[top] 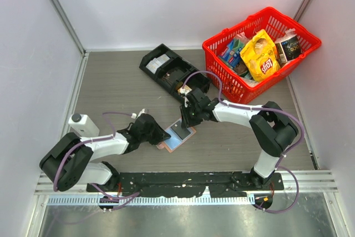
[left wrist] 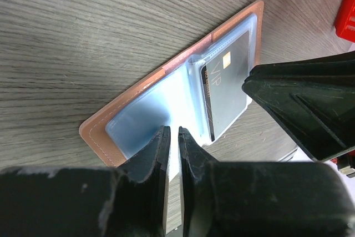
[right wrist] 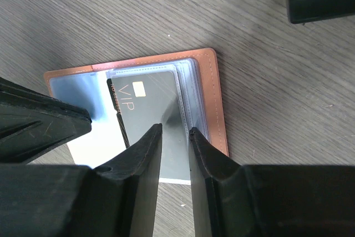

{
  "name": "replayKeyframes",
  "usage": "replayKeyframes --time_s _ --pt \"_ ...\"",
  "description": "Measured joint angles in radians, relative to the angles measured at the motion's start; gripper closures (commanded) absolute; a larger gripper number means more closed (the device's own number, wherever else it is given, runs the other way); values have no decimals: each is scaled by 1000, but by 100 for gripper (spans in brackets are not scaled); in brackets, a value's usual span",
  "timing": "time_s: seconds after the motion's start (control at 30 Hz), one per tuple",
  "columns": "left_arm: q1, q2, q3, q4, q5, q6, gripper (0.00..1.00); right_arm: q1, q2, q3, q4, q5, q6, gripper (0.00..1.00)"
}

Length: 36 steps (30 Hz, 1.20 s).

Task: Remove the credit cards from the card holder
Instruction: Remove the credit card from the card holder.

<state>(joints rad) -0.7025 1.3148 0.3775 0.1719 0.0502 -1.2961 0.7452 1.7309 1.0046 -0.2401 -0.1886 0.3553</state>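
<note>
Grey wood-grain tabletop (top: 111,87), with the salmon card holder (right wrist: 212,98) lying open at frame centre.
At left, left gripper (left wrist: 172,131) pinched on pale blue inner sleeve (left wrist: 144,120); at right, right gripper (right wrist: 175,129) narrowly parted over black VIP card (right wrist: 150,98), grip impossible to tell.

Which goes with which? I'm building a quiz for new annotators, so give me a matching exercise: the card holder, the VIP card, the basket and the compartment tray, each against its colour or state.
Things:
1 card holder
2 VIP card
3 basket
4 compartment tray

Descriptions:
A red, filled with snack packets
B salmon-pink outside, lying open
C black, beside the basket
D dark grey, partly in a clear sleeve

Pairs: 1-B; 2-D; 3-A; 4-C
</note>
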Motion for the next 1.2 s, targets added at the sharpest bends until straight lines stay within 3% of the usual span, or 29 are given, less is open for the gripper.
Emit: replayKeyframes --time_s 0.37,0.9,1.2 --pt "0 10 12 -8 1 10 84 1 5 -6 11 -45 -4 78" --pt "-1 -101 -16 -8 -16 -2 62 5 8 -62 114 -53 71 98" --pt "0 -64 -19 16 -19 -32 60 5 19 -63 140 -57 101 99"
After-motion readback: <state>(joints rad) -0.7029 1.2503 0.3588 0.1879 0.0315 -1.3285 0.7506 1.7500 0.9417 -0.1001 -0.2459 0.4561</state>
